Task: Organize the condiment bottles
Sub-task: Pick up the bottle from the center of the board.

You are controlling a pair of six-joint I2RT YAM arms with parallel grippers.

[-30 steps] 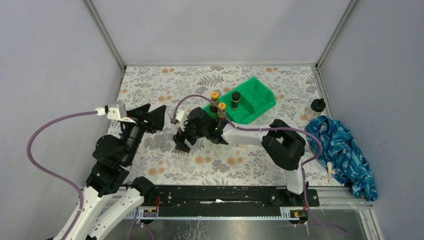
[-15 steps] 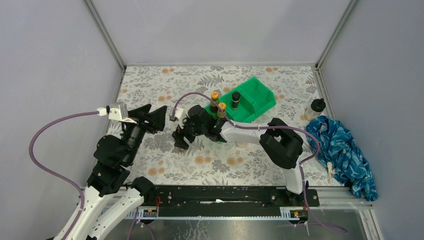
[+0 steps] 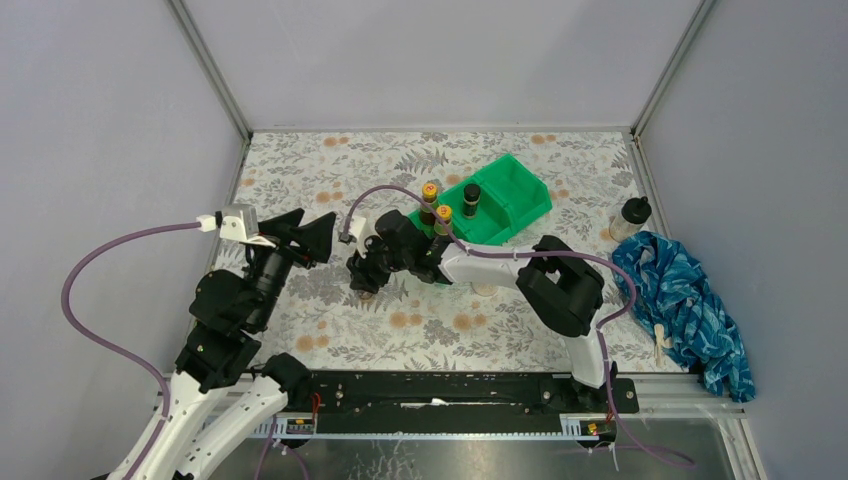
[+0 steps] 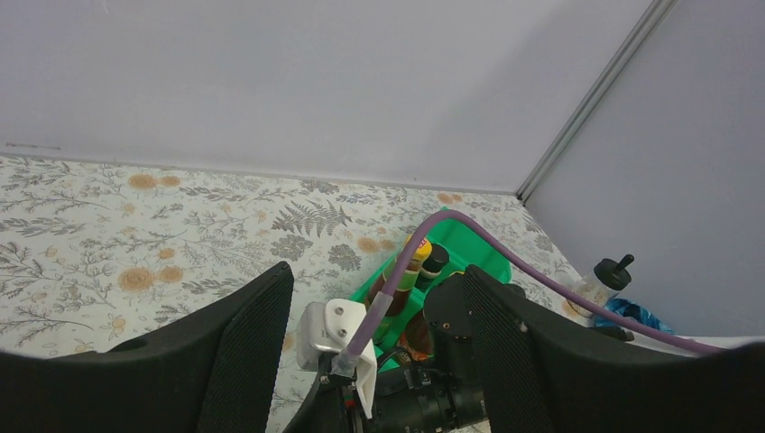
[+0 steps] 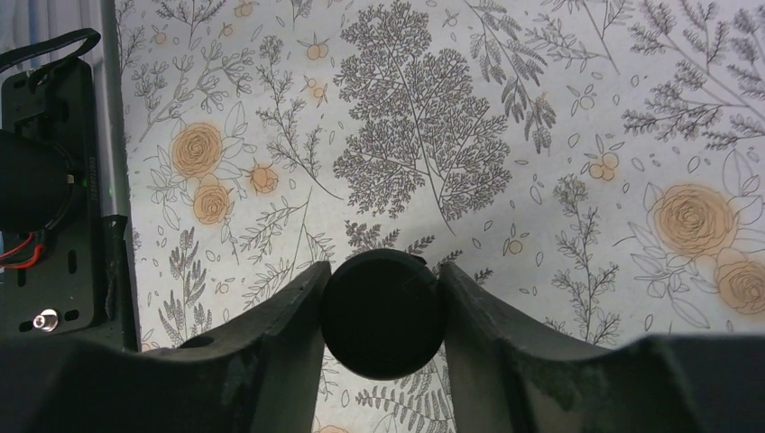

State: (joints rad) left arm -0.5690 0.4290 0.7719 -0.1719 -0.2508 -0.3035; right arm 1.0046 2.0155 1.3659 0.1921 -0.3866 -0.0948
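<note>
Seen from above in the right wrist view, a black-capped jar (image 5: 382, 314) stands on the floral table, and my right gripper (image 5: 382, 272) is shut on it with both fingers against the cap. In the top view this gripper (image 3: 365, 272) covers the jar. Two brown yellow-capped bottles (image 3: 431, 195) (image 3: 443, 218) and a short black-capped jar (image 3: 471, 198) stand in the green bin (image 3: 515, 190). A clear black-lidded jar (image 3: 631, 216) stands at the right. My left gripper (image 3: 303, 232) hangs open and empty to the left, its fingers (image 4: 244, 352) framing the bin (image 4: 476, 258).
A crumpled blue cloth (image 3: 685, 300) lies at the right edge beside the clear jar. The right arm's purple cable (image 3: 390, 194) arcs over the bin's near end. Grey walls close the table on three sides. A black rail (image 3: 450, 390) runs along the near edge.
The right gripper's jaws have come together onto the black-capped jar, from wide apart a second ago. Its wrist shifted slightly. The left arm has barely moved.
</note>
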